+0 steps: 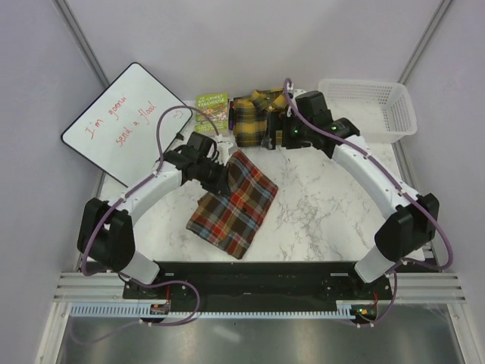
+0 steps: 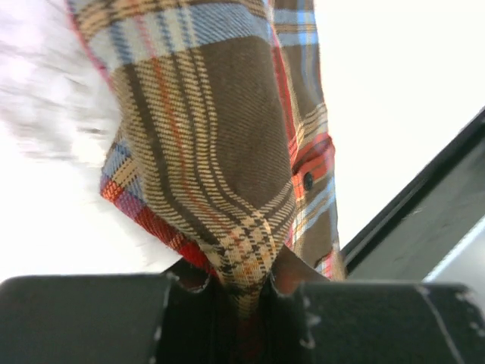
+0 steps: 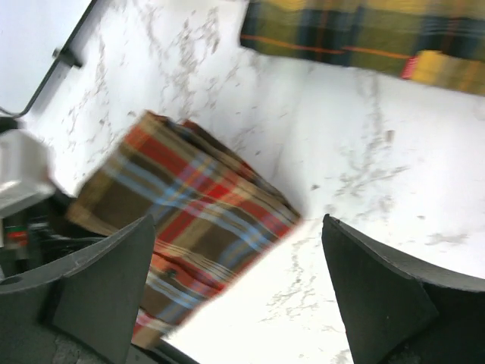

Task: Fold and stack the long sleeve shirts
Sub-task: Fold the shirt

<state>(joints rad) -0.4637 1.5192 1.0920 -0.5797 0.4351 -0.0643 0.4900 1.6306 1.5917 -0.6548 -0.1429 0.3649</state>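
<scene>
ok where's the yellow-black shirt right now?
In the top view, the yellow-black shirt lies at the far centre of the table, just right of the green book and beyond the red-brown shirt.

top view high above the whole table; both wrist views close on the red-brown shirt

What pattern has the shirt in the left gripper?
The shirt is red-brown plaid with blue lines; top external view.
</scene>
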